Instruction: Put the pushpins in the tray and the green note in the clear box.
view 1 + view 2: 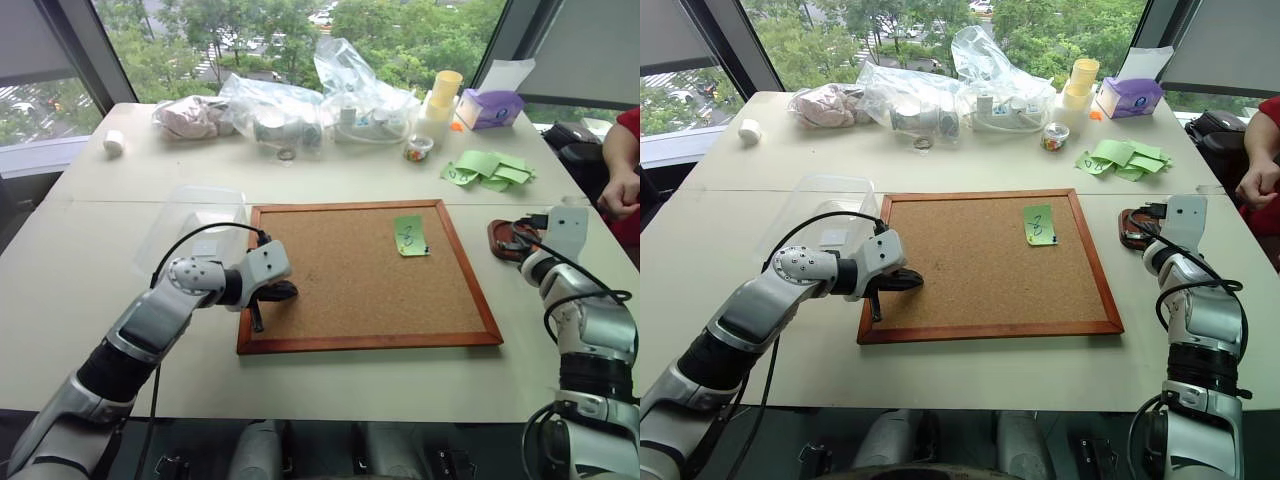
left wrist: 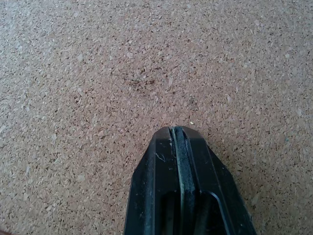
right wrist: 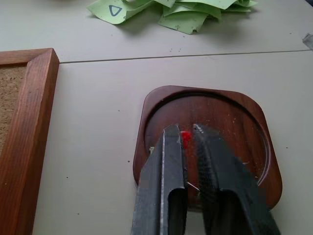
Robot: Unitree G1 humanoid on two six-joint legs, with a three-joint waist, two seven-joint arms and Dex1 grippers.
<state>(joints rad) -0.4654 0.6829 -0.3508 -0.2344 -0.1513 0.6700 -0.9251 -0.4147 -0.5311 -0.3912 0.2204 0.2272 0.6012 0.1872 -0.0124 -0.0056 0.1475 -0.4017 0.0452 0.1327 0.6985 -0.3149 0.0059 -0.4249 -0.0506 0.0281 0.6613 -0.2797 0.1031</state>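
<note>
The green note (image 1: pixel 410 235) lies on the corkboard (image 1: pixel 340 300), near its far right corner. Left of the board stands the clear box (image 1: pixel 195 215). The reddish-brown tray (image 3: pixel 210 95) sits on the table right of the board. My right gripper (image 3: pixel 187 133) hovers over the tray with its fingers slightly apart. A red pushpin (image 3: pixel 186 139) sits in the gap at their tips; whether it is still gripped I cannot tell. My left gripper (image 2: pixel 178 131) is shut and empty, its tip on the cork at the board's left side (image 1: pixel 275 292).
A heap of green slips (image 1: pixel 490 168) lies beyond the tray. Clear plastic bags (image 1: pixel 300 110), yellow cups (image 1: pixel 440 100) and a purple tissue box (image 1: pixel 490 107) line the far edge. A person's hand (image 1: pixel 620 190) rests at the right edge of the table.
</note>
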